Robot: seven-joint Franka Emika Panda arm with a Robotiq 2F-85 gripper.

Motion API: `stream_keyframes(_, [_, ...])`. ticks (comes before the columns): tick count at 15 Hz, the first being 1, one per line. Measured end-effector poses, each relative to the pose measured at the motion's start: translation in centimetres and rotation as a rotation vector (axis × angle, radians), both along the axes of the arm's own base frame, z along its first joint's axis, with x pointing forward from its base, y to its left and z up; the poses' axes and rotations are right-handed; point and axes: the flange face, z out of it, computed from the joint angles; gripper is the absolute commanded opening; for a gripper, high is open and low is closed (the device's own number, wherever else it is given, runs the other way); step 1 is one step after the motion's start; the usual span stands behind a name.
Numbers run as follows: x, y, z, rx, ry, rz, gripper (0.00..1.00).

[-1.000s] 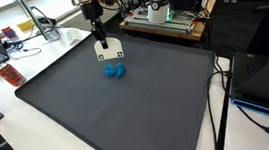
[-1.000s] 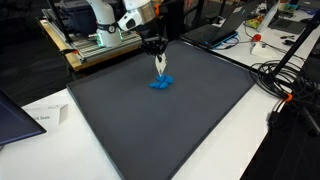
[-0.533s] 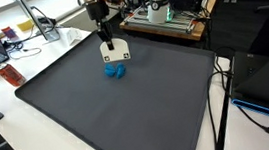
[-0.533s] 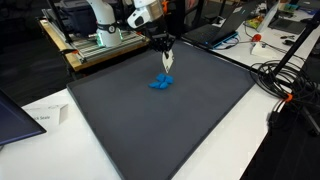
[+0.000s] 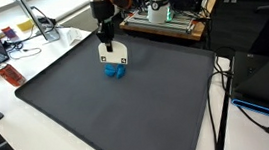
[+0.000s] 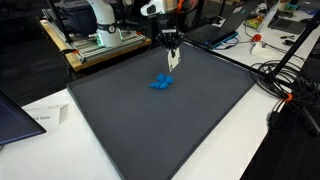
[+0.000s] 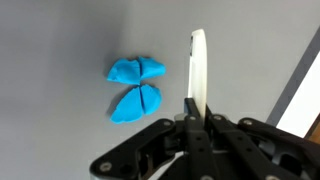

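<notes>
Gripper (image 5: 107, 40) is pinching the white flat piece (image 5: 114, 57) by its top edge, with the jaws pressed tight on it. In the wrist view the piece is showing edge-on, sticking straight out from between the fingers (image 7: 186, 108). It's hanging upright, flat face toward the camera in an exterior view, with a couple of dark marks on it.

The blue wedges (image 7: 136, 87) are lying on the dark mat (image 5: 109, 118), four bits in two touching pairs and nothing touching them. The white piece is sitting just beside them in the wrist view. In an exterior view (image 6: 173, 60) it's reading as above and apart from the blue wedges (image 6: 160, 82).

Progress, my read: the grasp is done and the piece is off the mat. It's probably clear of the wedges too, but the angle is poor and its lower edge is overlapping them in the other exterior shot. It isn't resting on anything, so set-down and release are not yet done. The bench clutter behind the mat isn't involved.
</notes>
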Motion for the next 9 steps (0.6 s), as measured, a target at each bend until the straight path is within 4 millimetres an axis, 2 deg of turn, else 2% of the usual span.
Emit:
stream_keyframes(3, [1.3, 1.0, 1.6, -0.1, 0.019, -0.035, 0.01])
stream_keyframes(7, [3.1, 4.7, 4.3, -0.21, 0.092, -0.038, 0.01])
stream_keyframes(9, [4.0, 6.4, 4.9, -0.251, 0.141, -0.029, 0.01])
